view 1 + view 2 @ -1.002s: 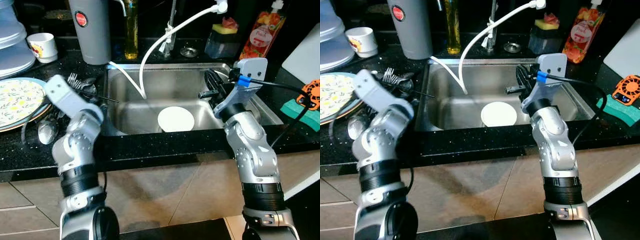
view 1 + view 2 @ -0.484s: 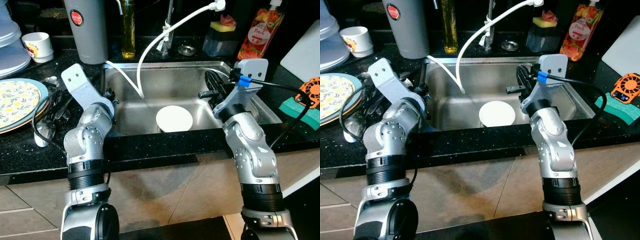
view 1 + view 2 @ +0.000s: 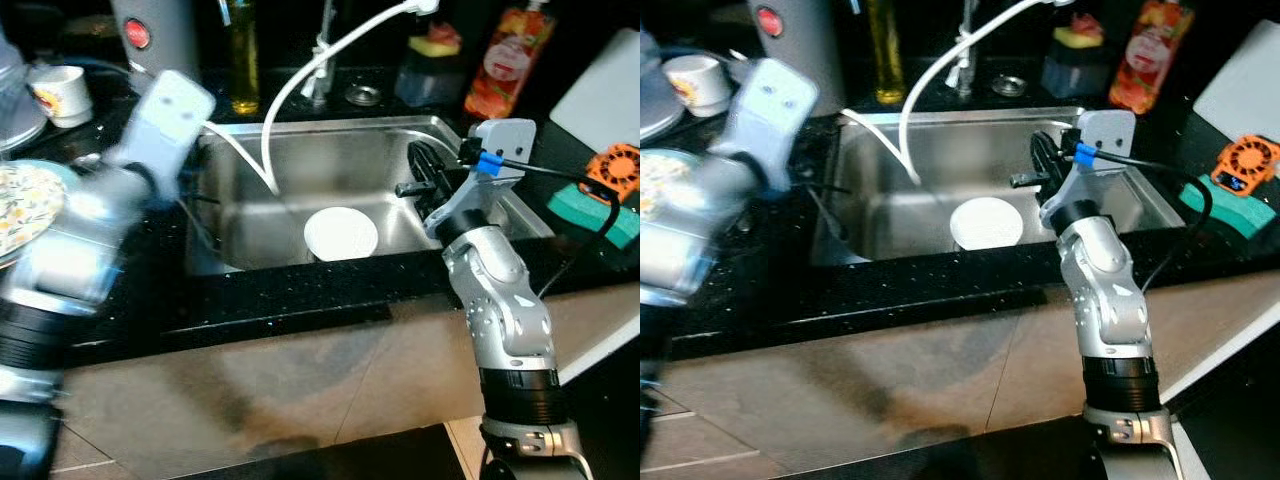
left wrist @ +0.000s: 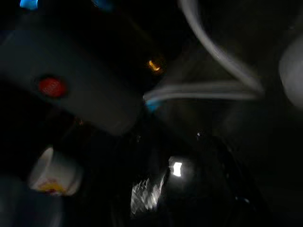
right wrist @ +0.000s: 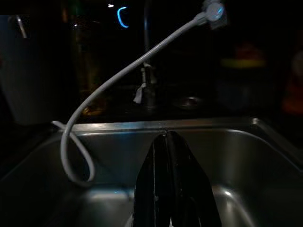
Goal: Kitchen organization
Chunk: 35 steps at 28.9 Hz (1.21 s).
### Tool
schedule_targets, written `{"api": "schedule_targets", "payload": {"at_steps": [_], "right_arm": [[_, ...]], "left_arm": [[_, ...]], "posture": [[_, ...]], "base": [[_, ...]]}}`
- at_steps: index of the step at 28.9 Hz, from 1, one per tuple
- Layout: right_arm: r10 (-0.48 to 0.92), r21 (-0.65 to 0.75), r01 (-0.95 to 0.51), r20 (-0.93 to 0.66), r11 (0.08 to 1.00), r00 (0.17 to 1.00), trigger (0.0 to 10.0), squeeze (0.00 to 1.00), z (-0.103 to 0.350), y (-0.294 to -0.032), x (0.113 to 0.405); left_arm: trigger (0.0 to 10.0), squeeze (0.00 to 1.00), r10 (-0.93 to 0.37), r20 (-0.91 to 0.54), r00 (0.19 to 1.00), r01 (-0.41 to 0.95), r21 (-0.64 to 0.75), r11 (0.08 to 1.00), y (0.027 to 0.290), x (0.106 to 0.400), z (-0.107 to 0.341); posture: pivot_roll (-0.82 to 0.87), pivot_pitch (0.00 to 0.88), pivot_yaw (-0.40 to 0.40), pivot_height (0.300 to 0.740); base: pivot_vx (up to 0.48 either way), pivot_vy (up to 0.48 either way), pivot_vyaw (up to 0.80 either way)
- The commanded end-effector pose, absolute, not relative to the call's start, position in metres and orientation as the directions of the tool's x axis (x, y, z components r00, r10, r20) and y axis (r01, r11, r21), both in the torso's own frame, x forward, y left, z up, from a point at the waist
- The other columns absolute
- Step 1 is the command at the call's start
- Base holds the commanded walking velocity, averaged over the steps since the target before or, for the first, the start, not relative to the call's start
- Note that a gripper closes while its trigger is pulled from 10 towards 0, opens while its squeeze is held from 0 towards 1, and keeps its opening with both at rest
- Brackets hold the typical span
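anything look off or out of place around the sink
A long white hose sags loosely from above the tap down into the stainless steel sink, then loops back out over the rim, with a round white plate on the basin floor. Nothing looks spilled or broken.

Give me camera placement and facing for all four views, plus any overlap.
Left eye view: head, looking down at the sink holding a white plate; blurred left arm, right arm with right gripper over the basin.
Right eye view: stereo twin, same scene.
Left wrist view: left wrist, dark and blurred; faces a grey canister and white cup.
Right wrist view: right wrist, along its closed black fingers toward the sink's back wall and white hose.
Shared: hose and sink appear in eye and right wrist views.
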State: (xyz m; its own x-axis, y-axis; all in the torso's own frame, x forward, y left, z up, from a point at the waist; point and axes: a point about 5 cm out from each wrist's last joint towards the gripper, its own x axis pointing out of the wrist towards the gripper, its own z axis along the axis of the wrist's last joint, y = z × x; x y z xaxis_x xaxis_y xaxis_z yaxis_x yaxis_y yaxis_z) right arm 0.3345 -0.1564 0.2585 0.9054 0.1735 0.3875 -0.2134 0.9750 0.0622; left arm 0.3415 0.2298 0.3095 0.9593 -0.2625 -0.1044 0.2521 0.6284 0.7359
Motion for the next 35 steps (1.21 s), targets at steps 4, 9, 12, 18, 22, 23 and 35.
{"api": "schedule_targets", "payload": {"at_steps": [4,9,12,18,22,23,35], "right_arm": [[0.181,0.079,-0.229,0.393,0.970,0.902,10.0,0.00,0.258,-0.150,0.336],[0.178,0.084,-0.229,0.399,0.970,0.900,10.0,0.00,0.259,-0.149,0.336],[0.169,0.085,-0.220,0.401,0.972,0.900,10.0,0.00,0.259,-0.151,0.335],[0.168,0.085,-0.220,0.404,0.972,0.899,10.0,0.00,0.260,-0.151,0.335],[0.169,0.088,-0.222,0.405,0.971,0.898,10.0,0.00,0.260,-0.150,0.334],[0.169,0.088,-0.223,0.406,0.971,0.898,10.0,0.00,0.260,-0.150,0.334],[0.167,0.095,-0.222,0.402,0.970,0.900,10.0,0.00,0.259,-0.149,0.332]], "left_arm": [[10.0,0.00,-0.301,-0.296,0.907,0.409,0.792,0.453,0.243,0.349,0.293],[10.0,0.00,-0.368,-0.391,0.843,0.498,0.826,0.264,0.223,0.361,0.271],[10.0,0.00,-0.398,-0.391,0.830,0.497,0.843,0.207,0.208,0.370,0.263],[10.0,0.00,-0.413,-0.419,0.809,0.511,0.848,0.140,0.194,0.385,0.251],[10.0,0.00,-0.414,-0.423,0.806,0.511,0.850,0.125,0.190,0.389,0.245],[10.0,0.00,-0.400,-0.424,0.812,0.503,0.857,0.112,0.189,0.390,0.242],[0.0,0.00,-0.353,-0.314,0.881,0.374,0.920,0.116,0.178,0.403,0.226]], "posture": [[0.16,0.066,-0.008,0.740],[0.15,0.054,-0.009,0.740],[0.13,0.051,-0.011,0.740],[0.13,0.049,-0.013,0.740],[0.12,0.050,-0.011,0.740],[0.12,0.052,-0.007,0.740],[0.11,0.067,-0.011,0.740]], "base": [[0.000,0.000,0.00],[0.000,0.000,0.00],[0.000,0.000,0.00],[0.000,0.000,0.00],[0.000,0.000,0.00],[0.000,0.000,0.00],[0.000,0.000,0.00]]}}
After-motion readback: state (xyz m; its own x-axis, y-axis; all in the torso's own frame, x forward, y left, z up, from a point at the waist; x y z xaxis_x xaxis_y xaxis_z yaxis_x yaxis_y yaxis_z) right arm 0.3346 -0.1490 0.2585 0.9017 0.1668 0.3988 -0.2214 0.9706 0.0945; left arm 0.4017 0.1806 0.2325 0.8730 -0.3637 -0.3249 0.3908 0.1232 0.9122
